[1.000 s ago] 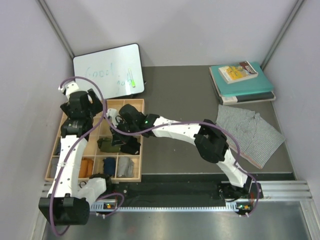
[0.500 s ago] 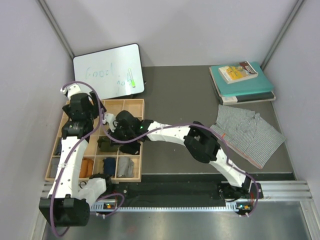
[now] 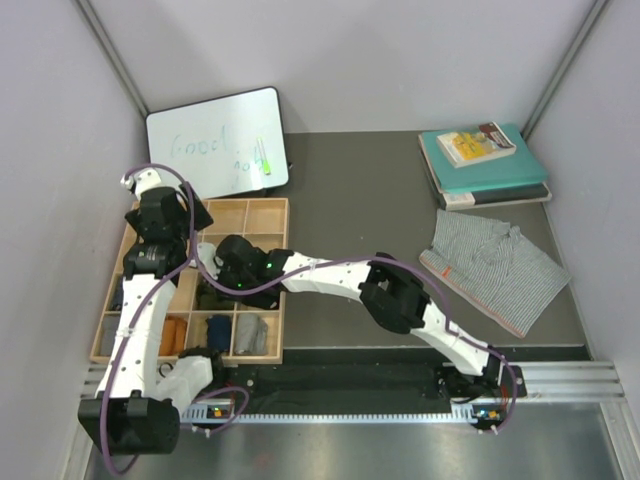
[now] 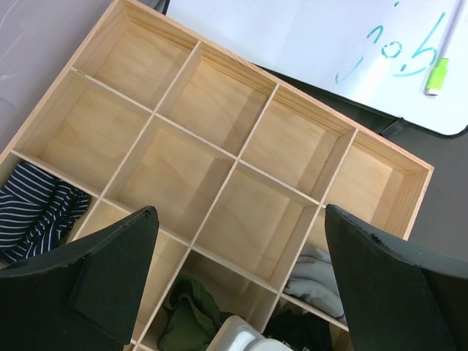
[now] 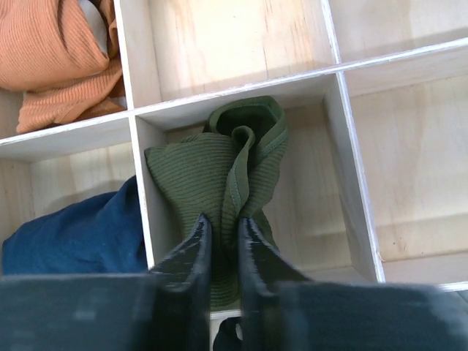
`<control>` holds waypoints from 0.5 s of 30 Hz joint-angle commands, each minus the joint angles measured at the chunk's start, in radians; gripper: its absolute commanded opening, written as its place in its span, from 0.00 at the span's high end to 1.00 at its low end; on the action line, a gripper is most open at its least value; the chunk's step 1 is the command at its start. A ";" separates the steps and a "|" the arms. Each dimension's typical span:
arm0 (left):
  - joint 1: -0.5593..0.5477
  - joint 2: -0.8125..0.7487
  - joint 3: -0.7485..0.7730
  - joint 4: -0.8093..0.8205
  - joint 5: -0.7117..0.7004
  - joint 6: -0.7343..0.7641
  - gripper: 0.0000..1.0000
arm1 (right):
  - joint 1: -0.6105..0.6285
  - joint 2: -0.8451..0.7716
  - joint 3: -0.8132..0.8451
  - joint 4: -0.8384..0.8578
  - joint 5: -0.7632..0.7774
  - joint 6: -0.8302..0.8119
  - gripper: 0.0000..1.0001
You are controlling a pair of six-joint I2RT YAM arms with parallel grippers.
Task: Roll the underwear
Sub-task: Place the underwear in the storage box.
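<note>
The olive green underwear (image 5: 212,168) lies bunched in a compartment of the wooden organizer (image 3: 262,212). My right gripper (image 5: 221,219) is shut on a fold of it, reaching in from the right (image 3: 222,285). The same green cloth (image 4: 183,322) shows low in the left wrist view. My left gripper (image 4: 240,212) hangs open above the organizer's far compartments, holding nothing. The light grey underwear (image 3: 252,333) sits rolled in a near compartment. The grey-and-white patterned underwear (image 3: 497,262) lies spread flat on the table at the right.
A whiteboard (image 3: 218,142) with a green marker (image 4: 439,73) leans behind the organizer. Teal books (image 3: 485,160) are stacked at the back right. Orange cloth (image 5: 51,58), blue cloth (image 5: 80,234) and navy striped cloth (image 4: 33,212) fill other compartments.
My right gripper has moved down to the green underwear in its compartment. The left arm has hardly moved.
</note>
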State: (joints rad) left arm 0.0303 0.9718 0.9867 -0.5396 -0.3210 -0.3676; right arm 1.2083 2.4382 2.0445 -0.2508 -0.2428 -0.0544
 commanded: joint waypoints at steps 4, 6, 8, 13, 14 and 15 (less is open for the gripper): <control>-0.003 -0.019 -0.011 0.058 0.025 0.006 0.01 | 0.045 -0.014 -0.038 -0.009 0.040 -0.041 0.58; -0.001 -0.021 -0.013 0.058 0.022 0.007 0.01 | 0.045 -0.054 -0.079 0.031 0.046 -0.033 0.49; -0.001 -0.019 -0.014 0.058 0.025 0.007 0.01 | 0.046 -0.077 -0.098 0.047 0.048 -0.030 0.45; -0.001 -0.018 -0.016 0.063 0.030 0.009 0.01 | 0.045 -0.174 -0.187 0.135 0.054 -0.013 0.37; -0.003 -0.019 -0.016 0.061 0.027 0.009 0.01 | 0.045 -0.191 -0.205 0.152 0.057 -0.006 0.33; -0.001 -0.019 -0.016 0.061 0.025 0.009 0.01 | 0.045 -0.221 -0.236 0.168 0.059 0.001 0.32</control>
State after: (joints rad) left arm 0.0303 0.9707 0.9775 -0.5354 -0.3035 -0.3672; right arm 1.2213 2.3497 1.8755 -0.1345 -0.1818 -0.0586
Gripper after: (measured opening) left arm 0.991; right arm 0.656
